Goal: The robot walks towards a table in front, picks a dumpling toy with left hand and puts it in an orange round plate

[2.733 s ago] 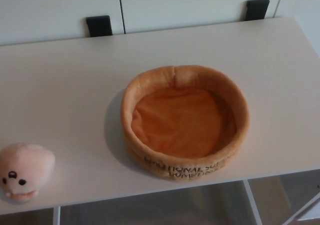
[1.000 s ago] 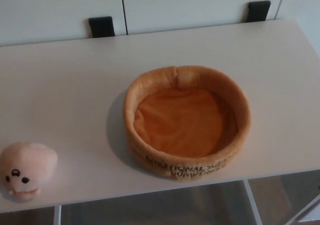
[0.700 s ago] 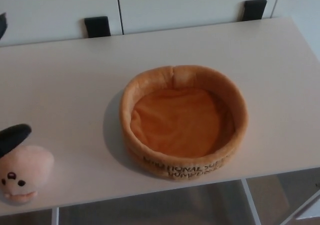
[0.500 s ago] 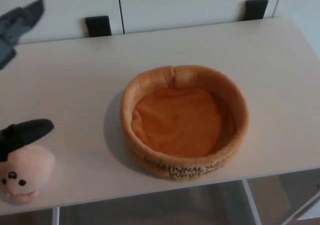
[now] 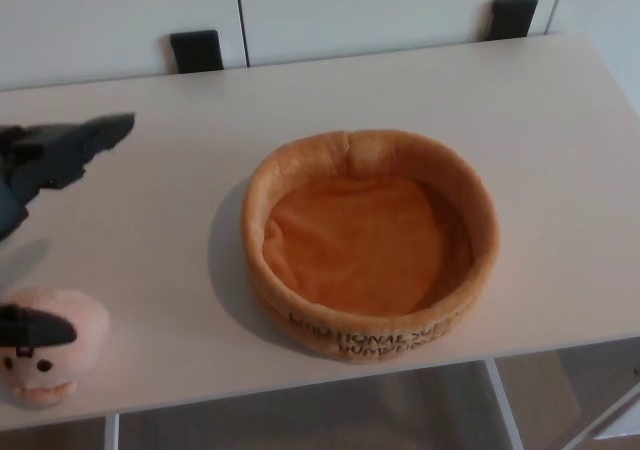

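Note:
A pink plush dumpling toy [image 5: 55, 350] with a small face lies at the table's front left corner. My left hand [image 5: 58, 155] comes in from the left edge, open. Its dark fingers [image 5: 95, 135] reach out over the table behind the toy. Its thumb [image 5: 30, 327] lies across the toy's top, and I cannot tell whether it touches. The orange round plush plate [image 5: 372, 150] sits at the table's middle with nothing in it, well to the right of the hand. My right hand does not show.
The white table [image 5: 150, 230] has its front edge close below the plate and toy, with floor and table legs beneath. Two black brackets [image 5: 196, 50] [image 5: 513, 17] stand at the back edge against white panels.
My left hand has entered from the left. Its fingers have dropped from the back wall to over the table, and its thumb has slid lower across the dumpling. Toy and plate stay put.

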Controlling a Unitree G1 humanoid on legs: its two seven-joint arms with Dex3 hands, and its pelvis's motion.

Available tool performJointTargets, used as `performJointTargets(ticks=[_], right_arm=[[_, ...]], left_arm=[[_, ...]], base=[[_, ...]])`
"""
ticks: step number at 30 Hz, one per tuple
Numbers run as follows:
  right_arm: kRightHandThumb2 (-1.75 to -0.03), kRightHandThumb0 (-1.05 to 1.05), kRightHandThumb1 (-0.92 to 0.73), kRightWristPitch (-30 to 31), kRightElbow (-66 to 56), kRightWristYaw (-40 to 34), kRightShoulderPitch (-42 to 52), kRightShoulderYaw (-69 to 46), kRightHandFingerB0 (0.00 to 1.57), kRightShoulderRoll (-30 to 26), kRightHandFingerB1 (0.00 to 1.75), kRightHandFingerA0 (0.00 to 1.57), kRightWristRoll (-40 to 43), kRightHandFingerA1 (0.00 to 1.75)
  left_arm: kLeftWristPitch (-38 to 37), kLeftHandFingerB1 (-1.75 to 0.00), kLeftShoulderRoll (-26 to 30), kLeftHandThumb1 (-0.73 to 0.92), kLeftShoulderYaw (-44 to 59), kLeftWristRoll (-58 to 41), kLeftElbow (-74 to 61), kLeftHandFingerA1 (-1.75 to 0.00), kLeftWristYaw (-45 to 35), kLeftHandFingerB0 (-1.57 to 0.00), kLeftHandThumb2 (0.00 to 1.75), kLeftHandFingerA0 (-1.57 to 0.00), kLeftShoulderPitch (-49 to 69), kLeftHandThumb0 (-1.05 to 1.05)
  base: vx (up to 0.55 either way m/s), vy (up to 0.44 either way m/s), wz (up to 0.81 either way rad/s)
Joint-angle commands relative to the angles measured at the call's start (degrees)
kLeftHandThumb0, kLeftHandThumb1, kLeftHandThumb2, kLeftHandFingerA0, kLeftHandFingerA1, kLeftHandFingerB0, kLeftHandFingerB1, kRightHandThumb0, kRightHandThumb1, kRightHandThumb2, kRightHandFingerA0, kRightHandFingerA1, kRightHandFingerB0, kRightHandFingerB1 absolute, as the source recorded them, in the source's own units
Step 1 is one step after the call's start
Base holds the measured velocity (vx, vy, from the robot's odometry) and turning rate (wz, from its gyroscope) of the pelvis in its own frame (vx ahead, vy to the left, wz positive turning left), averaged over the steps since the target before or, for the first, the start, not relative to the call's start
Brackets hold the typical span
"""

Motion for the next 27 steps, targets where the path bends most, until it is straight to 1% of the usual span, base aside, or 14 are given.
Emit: performJointTargets(ticks=[1,6,7,8,9,10,11,12,13,14,16,17,18,27], right_arm=[[-0.58,-0.24,-0.61,0.35,-0.81,-0.26,0.29,0.13,0.5,-1.09,0.45,0.91,0.3,0.71],[-0.58,-0.24,-0.61,0.36,-1.11,-0.33,0.59,0.31,0.5,-1.05,0.45,0.91,0.25,0.71],[-0.58,-0.22,-0.61,0.34,-1.14,0.08,0.67,0.12,0.48,-1.09,0.45,0.91,0.52,0.72],[-0.57,-0.21,-0.59,0.55,-0.7,0.49,0.52,-0.23,0.49,-1.16,0.45,0.91,0.89,0.7],[-0.57,-0.21,-0.59,0.73,-0.35,0.51,0.34,-0.36,0.49,-1.19,0.45,0.91,0.99,0.7],[-0.57,-0.2,-0.58,0.88,0.05,0.42,0.14,-0.37,0.48,-1.2,0.44,0.93,0.92,0.72],[-0.57,-0.2,-0.58,0.84,0.1,0.41,0.14,-0.31,0.48,-1.21,0.44,0.93,0.84,0.72],[-0.57,-0.21,-0.58,0.82,0.13,0.53,0.14,-0.3,0.48,-1.23,0.44,0.93,0.82,0.72],[-0.57,-0.21,-0.58,0.8,0.17,0.68,0.13,-0.32,0.48,-1.26,0.44,0.93,0.84,0.72],[-0.58,-0.22,-0.59,0.77,0.13,0.74,0.31,-0.31,0.48,-1.26,0.44,0.9,0.85,0.71],[-0.58,-0.22,-0.59,0.75,0.11,0.76,0.44,-0.29,0.48,-1.25,0.44,0.9,0.85,0.71],[-0.58,-0.22,-0.6,0.43,0.06,0.77,0.65,-0.11,0.48,-1.25,0.45,0.91,0.67,0.71],[-0.57,-0.22,-0.6,0.47,-0.03,0.6,0.69,-0.01,0.5,-1.23,0.45,0.89,0.56,0.68],[-0.57,-0.23,-0.58,0.23,0.66,0.29,0.6,0.33,0.48,-1.21,0.44,0.9,0.14,0.69]], left_arm=[[9.43,0.0,6.33,0.37,5.33,1.93,-1.7,-0.03,-10.84,0.0,0.54,0.0,3.89,-0.83],[11.53,0.0,7.69,0.37,7.0,2.73,-2.63,-0.03,-12.37,0.0,0.54,0.0,4.85,-0.83],[11.2,-0.05,7.98,0.32,8.46,4.21,-2.42,-0.14,-12.12,0.0,0.67,0.0,5.24,-0.87],[10.58,-0.07,8.18,0.32,10.9,6.32,-1.88,-0.27,-11.67,0.0,0.85,0.0,5.81,-0.64],[10.32,-0.07,8.12,0.32,11.75,6.9,-1.62,-0.27,-11.53,0.0,0.85,0.0,5.99,-0.64],[10.42,0.0,8.05,0.27,12.31,7.81,-1.3,-0.13,-11.33,-0.02,0.73,0.0,6.02,-0.82],[10.61,0.0,8.08,0.27,12.35,8.36,-1.21,-0.13,-11.25,-0.02,0.73,0.0,5.96,-0.82],[10.48,-0.1,8.02,0.41,12.32,8.94,-0.95,-0.14,-11.02,0.0,0.54,0.0,5.85,-0.86],[10.2,-0.1,7.77,0.41,12.33,9.56,-0.71,-0.14,-10.96,0.0,0.54,0.0,5.7,-0.86],[9.99,-0.02,7.74,0.3,11.88,10.05,-0.42,-0.14,-10.84,0.0,0.74,0.0,5.55,-0.81],[9.87,-0.02,7.71,0.3,11.56,10.42,-0.24,-0.14,-10.81,0.0,0.74,0.0,5.43,-0.81],[9.27,-0.03,7.73,0.38,10.56,11.71,0.19,-0.19,-10.75,0.0,0.86,0.0,5.06,-0.69],[9.06,0.0,7.9,0.4,9.6,12.42,0.45,-0.16,-10.64,0.0,0.86,0.0,4.62,-0.72],[6.62,0.0,6.29,0.43,0.5,16.45,4.81,-0.12,-9.15,0.0,0.87,0.0,-0.9,-0.76]], base=[[0.0,0.0,0.0],[0.0,0.0,0.0],[0.0,0.0,0.0],[0.0,0.0,0.0],[0.0,0.0,0.0],[0.0,0.0,0.0],[0.0,0.0,0.0],[0.0,0.0,0.0],[0.0,0.0,0.0],[0.0,0.0,0.0],[0.0,0.0,0.0],[0.0,0.0,0.0],[0.0,0.0,0.0],[0.0,0.0,0.0]])
